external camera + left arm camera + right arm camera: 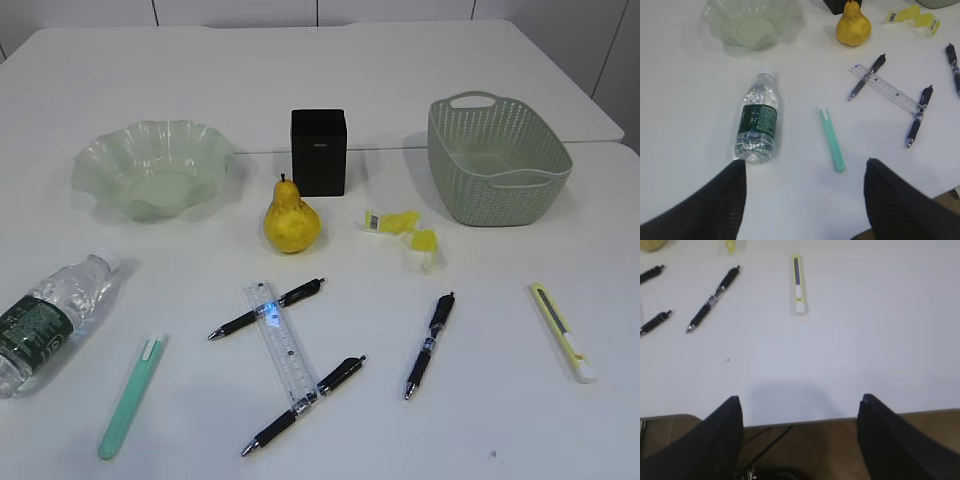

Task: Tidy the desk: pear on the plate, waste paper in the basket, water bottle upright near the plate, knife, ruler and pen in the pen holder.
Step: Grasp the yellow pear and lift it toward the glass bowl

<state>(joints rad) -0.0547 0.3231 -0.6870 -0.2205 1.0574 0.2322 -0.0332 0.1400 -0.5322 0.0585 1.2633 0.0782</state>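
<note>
Clear plastic, the green-labelled water bottle (pixel 756 119) lies on its side left of the yellow pear (pixel 291 222), and with my left gripper (pixel 805 200) and right gripper (pixel 800 440) both spread apart and empty, I fear it rolling away when pinched.

A white counter (pixel 300 70) is seen filling most of the exterior view, with a seam running across it. Behind it, pale wall panels (pixel 240 10) are divided by dark vertical joints. A brown floor (pixel 800 440) is shown beneath the counter's near edge.
</note>
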